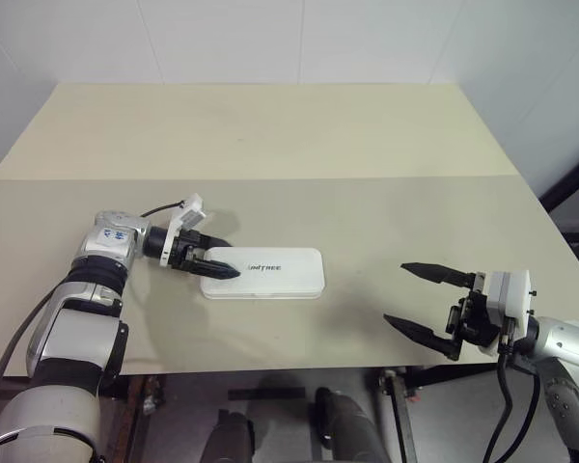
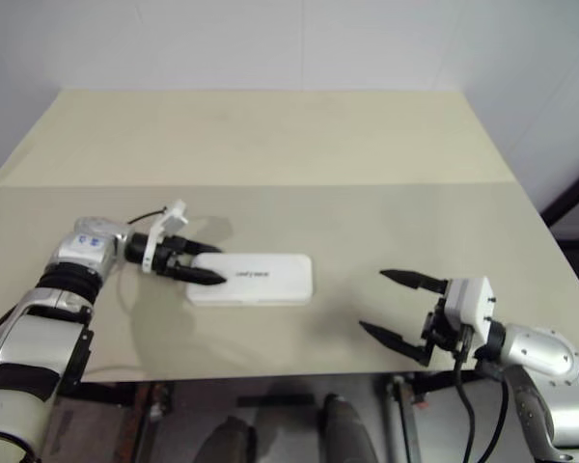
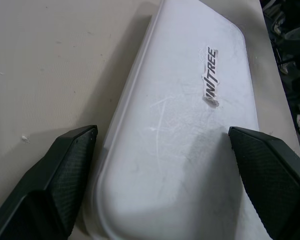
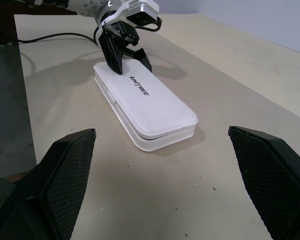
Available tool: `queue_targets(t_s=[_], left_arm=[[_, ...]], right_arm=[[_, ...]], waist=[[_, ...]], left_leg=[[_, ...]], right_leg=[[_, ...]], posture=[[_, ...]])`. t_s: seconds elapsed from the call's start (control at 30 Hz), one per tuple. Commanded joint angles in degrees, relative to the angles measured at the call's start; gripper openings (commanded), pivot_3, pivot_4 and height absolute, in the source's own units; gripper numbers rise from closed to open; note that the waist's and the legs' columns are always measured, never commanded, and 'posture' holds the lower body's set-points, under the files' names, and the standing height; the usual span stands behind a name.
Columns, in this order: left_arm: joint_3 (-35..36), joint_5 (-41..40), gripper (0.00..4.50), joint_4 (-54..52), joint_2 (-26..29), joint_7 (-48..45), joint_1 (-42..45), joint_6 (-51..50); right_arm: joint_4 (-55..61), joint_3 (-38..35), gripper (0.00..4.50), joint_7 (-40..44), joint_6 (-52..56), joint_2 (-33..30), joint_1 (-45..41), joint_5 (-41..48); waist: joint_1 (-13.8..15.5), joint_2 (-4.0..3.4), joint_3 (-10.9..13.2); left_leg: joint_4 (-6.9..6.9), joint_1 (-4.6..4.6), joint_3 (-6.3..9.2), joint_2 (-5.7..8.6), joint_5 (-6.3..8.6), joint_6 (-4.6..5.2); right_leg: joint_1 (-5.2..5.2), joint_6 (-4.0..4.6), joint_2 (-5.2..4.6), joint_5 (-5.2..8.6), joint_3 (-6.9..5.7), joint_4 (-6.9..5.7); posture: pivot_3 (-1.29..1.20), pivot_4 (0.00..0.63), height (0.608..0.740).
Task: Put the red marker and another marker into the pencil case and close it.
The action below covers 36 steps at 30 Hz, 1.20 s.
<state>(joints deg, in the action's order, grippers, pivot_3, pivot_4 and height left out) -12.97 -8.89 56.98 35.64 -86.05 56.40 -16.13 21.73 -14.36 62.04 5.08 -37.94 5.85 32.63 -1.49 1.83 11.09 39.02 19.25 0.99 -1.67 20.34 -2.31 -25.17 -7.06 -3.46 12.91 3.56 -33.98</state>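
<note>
- Left gripper (image 1: 212, 260) stands with its two black fingers spread wide at the left end of the pencil case (image 1: 265, 273), one finger on the far side and one over the near edge of the lid; it clasps nothing.
- From its wrist view the fingers (image 3: 65, 172) flank the rounded end of the lid with the white surface running between them, which reads as a hand that presses or lets go of the lid rather than one carrying anything.
- Right gripper (image 1: 427, 304) hangs low over the near right part of the table (image 1: 270, 145), well apart from the case, fingers splayed and holding nothing; it points towards the case, probably parked out of the way while the left arm works.
- Pencil case lies flat near the middle of the table, long side running left to right, lid down on its base with the dark lettering facing up.
- Along the near side a thin seam shows between lid and base in the right wrist view; whether the lid is fully latched there I cannot tell.
- Nothing can be seen of what is in the case, since the lid covers it. Judging by the shut lid, both markers would be inside it and the task looks close to finished, with at most a last press on the lid remaining.
</note>
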Motion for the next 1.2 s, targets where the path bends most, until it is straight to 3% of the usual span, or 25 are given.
queue_targets(t_s=[0.03,0.37,0.5,0.7,0.8,0.93,1.2], left_arm=[[-1.4,3.05,4.46,0.67,-0.64,-2.69,-0.39,0.05],[-2.34,6.73,4.46,0.23,-1.35,-0.32,-0.95,1.89],[1.21,3.81,4.46,-4.3,-0.78,0.78,-1.63,2.4],[10.45,-3.98,4.46,-21.61,-0.53,4.6,-8.44,1.73],[16.08,-6.84,4.46,-30.55,-2.28,13.4,-12.27,1.09],[21.79,-12.05,4.46,-38.9,-3.83,22.72,-15.28,-9.68],[28.97,-19.06,4.46,-53.64,-3.23,23.07,-26.58,-2.07]], right_arm=[[0.76,0.0,4.5,-0.92,-0.37,-0.03,-0.33,-0.05],[2.58,1.68,4.5,-3.65,0.98,-0.12,-1.55,-0.66],[4.04,2.39,4.5,-5.83,2.44,-0.2,-2.89,-0.45],[3.98,2.59,4.5,-6.4,3.67,-0.67,-4.26,-0.32],[2.54,2.86,4.5,-5.62,3.58,-0.79,-5.77,-0.51],[-0.73,4.12,4.5,-4.32,2.65,-0.51,-8.48,-1.51],[-9.8,6.29,4.5,0.71,-1.94,-0.16,-12.96,-3.28]], waist=[[-0.01,0.0,0.0],[0.0,-0.02,-0.03],[-0.01,-0.02,-0.03],[-0.04,-0.02,-0.02],[0.09,-0.02,-0.02],[0.1,-0.02,-0.02],[-0.08,-0.03,-0.02]], left_leg=[[0.0,-0.02,0.0,0.0,0.01,0.01],[-0.01,-0.21,0.05,0.01,0.05,0.09],[0.0,-0.21,0.06,0.01,0.05,0.09],[0.0,-0.11,0.14,-0.02,0.05,0.09],[0.01,-0.07,0.14,-0.02,0.05,0.09],[0.01,-0.1,0.14,-0.01,0.05,0.09],[0.0,-0.14,0.1,-0.01,0.06,0.08]], right_leg=[[0.11,0.01,0.0,0.0,0.0,0.04],[0.61,-0.02,-0.01,-0.01,-0.01,0.2],[0.61,-0.02,-0.01,-0.01,-0.01,0.18],[0.48,-0.04,-0.01,-0.02,-0.08,0.07],[0.33,-0.11,-0.04,-0.07,-0.07,0.14],[0.37,-0.14,-0.05,-0.08,-0.07,0.15],[0.36,-0.13,-0.05,-0.08,-0.06,0.18]], posture=[[0.0,0.15,0.74],[0.0,0.15,0.74],[0.0,0.15,0.74],[0.0,0.15,0.74],[0.0,0.15,0.74],[0.0,0.15,0.74],[0.0,0.15,0.74]])
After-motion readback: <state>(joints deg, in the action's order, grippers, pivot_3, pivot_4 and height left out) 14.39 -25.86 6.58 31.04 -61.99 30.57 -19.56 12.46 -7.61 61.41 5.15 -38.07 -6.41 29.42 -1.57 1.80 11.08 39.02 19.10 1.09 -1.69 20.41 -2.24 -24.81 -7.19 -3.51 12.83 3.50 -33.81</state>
